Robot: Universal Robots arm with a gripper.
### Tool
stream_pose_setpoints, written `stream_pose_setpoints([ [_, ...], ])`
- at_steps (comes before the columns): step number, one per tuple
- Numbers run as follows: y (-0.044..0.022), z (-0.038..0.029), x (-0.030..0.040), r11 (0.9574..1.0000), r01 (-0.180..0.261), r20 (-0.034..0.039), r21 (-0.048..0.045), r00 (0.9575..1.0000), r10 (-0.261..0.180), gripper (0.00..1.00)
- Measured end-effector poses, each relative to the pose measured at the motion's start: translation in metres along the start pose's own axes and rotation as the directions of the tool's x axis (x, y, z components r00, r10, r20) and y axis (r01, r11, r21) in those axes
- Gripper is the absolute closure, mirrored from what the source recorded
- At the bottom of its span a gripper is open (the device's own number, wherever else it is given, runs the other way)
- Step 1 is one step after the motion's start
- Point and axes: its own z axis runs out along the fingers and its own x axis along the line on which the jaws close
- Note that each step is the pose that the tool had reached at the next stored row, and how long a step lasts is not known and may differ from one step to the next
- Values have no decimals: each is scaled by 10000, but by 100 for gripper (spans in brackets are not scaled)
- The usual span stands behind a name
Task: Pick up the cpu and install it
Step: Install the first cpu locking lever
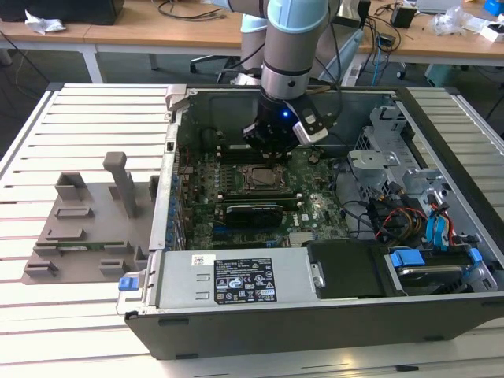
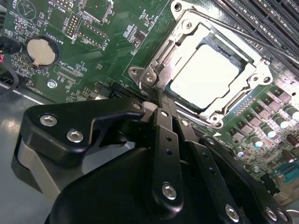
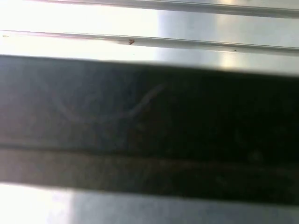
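The cpu (image 2: 211, 78) is seen in the second wrist view as a bright silvery square lying flat inside the metal-framed socket (image 2: 184, 35) on the green motherboard (image 2: 112, 51); the frame of the socket surrounds it on all sides. In the exterior view the socket (image 1: 259, 177) is found near the middle of the motherboard (image 1: 303, 206), inside the open computer case (image 1: 236, 327), which is laid on a slatted white table (image 1: 79, 110). The gripper (image 2: 161, 100) is positioned just beside the socket, near one corner of its frame, and its black fingers (image 2: 164, 122) are seen pressed together with nothing held between them. In the exterior view the gripper (image 1: 276, 146) is hanging over the motherboard, a little behind the socket, under the grey arm (image 1: 295, 39). A round coin battery (image 2: 41, 51) is mounted on the motherboard, well apart from the socket. A long black card (image 1: 253, 213) is placed in front of the socket in the exterior view. A grey holder with several slots (image 1: 87, 216) is lying on the table at the exterior view's left. In the first wrist view a dark band (image 3: 149, 130) is shown between bright metal surfaces.
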Motion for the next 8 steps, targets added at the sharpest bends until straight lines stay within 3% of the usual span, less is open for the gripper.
stream_pose_setpoints([
  [8, -2, 8, 0, 10000, 0, -3, 2, 10000, 0, 89],
])
